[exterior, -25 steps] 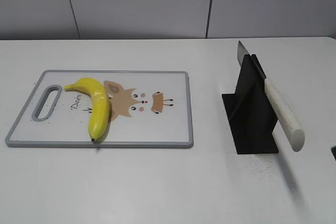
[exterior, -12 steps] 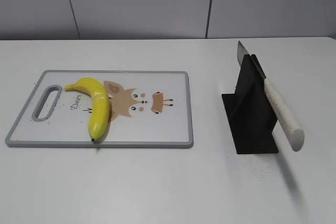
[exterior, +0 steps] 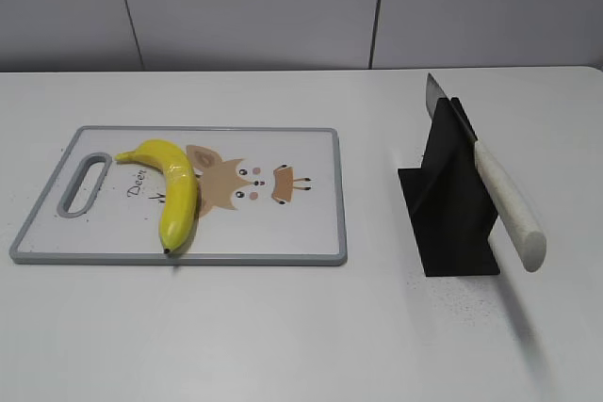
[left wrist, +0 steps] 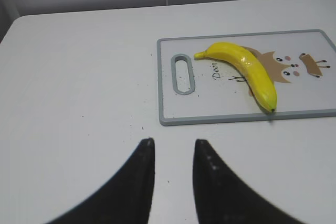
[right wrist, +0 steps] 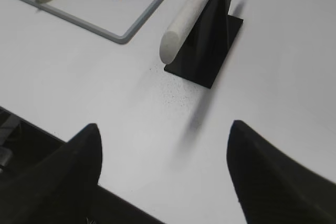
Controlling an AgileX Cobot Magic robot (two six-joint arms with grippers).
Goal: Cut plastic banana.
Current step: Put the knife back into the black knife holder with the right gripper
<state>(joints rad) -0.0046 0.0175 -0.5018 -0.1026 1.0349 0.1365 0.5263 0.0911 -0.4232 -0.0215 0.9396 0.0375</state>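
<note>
Exterior view: the plastic banana (exterior: 173, 192) is seen lying on a grey-rimmed cutting board (exterior: 320, 233) printed with a cartoon deer, on the left half of a white table (exterior: 283, 327). The banana is laid across the board's left part, just beside the handle slot (exterior: 83, 183), with its stem toward the far edge and its dark tip near the front rim. Well apart to the right, a knife (exterior: 495, 190) with a pale handle is propped at a slant in a black stand (exterior: 450, 202), blade tip raised toward the far side and handle jutting out toward the front right. No arm or gripper is caught in this view.

Left wrist view: the left gripper (left wrist: 171, 148) is shown well above bare table, its two dark fingers (left wrist: 139, 182) set a modest gap apart with nothing between them. The board is framed beyond and to the right of the fingertips, the handle slot nearest, and the banana is seen resting on it, untouched.

Right wrist view: the right gripper (right wrist: 165, 137) is pictured with its fingers (right wrist: 84, 156) spread wide and nothing held. The stand and the knife's handle end are framed beyond the open gap, clear of both fingers. One corner of the board and the dark-tipped end of the banana are glimpsed at the upper left.
</note>
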